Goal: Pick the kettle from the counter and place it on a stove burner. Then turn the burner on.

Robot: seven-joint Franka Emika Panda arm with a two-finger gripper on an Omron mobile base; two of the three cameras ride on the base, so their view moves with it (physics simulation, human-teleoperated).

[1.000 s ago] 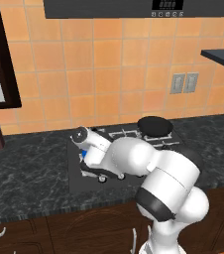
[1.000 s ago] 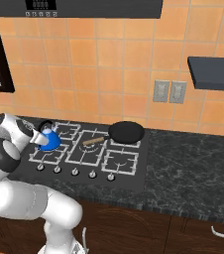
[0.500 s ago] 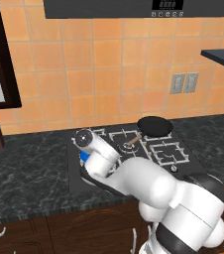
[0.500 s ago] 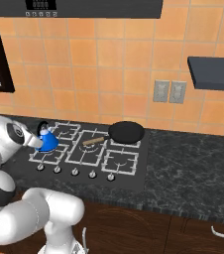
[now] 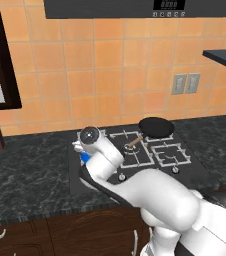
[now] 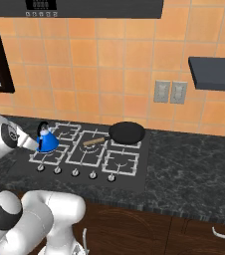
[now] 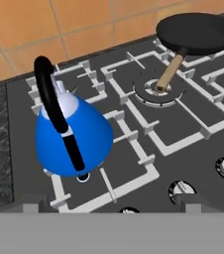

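Your kettle (image 7: 72,136) sits on the small stove burner (image 7: 104,173) at lower left of the hand view, handle up, free of the gripper (image 7: 106,207), whose tips sit wide apart. Probably parked there so you can hit the knobs (image 6: 74,172) next

Kitchen: cooktop (image 6: 134,172), tiled wall (image 6: 109,60).
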